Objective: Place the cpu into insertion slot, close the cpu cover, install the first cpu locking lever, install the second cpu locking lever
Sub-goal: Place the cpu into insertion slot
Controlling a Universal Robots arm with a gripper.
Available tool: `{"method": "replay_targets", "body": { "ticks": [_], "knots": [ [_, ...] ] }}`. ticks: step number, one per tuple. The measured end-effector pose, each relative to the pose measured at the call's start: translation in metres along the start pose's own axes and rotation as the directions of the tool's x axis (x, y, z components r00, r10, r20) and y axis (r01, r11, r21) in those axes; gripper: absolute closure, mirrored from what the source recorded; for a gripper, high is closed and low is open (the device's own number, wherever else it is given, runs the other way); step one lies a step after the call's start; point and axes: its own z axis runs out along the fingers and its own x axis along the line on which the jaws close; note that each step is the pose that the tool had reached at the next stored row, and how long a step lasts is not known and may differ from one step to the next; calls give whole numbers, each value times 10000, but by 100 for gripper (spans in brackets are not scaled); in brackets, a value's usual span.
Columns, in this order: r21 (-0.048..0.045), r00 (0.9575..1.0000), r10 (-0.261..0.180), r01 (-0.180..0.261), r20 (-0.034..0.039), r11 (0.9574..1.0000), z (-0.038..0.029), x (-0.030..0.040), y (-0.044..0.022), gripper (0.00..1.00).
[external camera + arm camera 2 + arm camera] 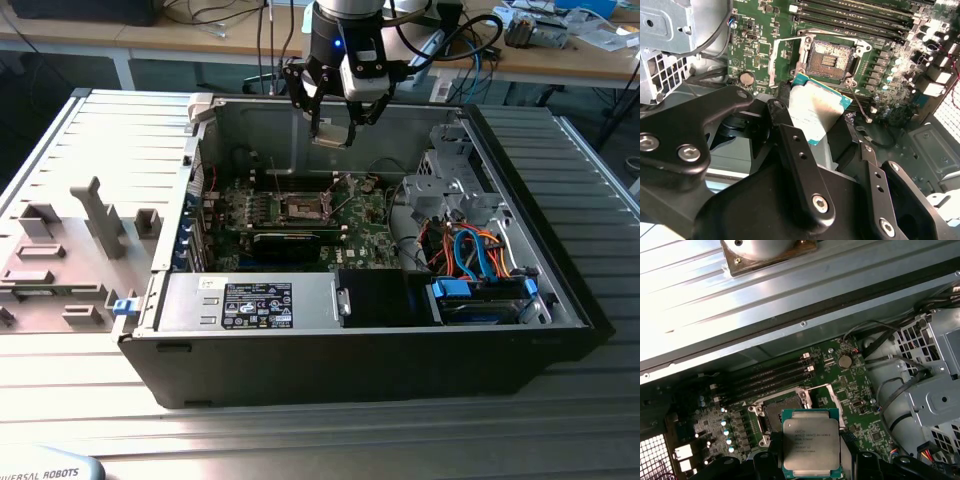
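Clearly, the hand (332, 135) is clamped on the cpu (811, 442), held well above the insertion slot (831, 56).

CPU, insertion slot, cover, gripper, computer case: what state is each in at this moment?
gripper: shut on the cpu, above the open case.
cpu: gripped at its edges, held over the motherboard, not seated.
insertion slot: empty, contacts exposed.
cpu cover: swung open beside the slot.
computer case: lying on its side, side panel off.

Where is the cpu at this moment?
In both wrist views the cpu is held in the gripper, above the open insertion slot, not yet in it.
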Motion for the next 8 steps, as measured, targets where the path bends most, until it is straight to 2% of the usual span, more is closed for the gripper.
{"method": "replay_targets", "body": {
  "ticks": [8],
  "knots": [
    [-1,10000,51,-51,5,10000,0,0,0,46]
  ]
}}
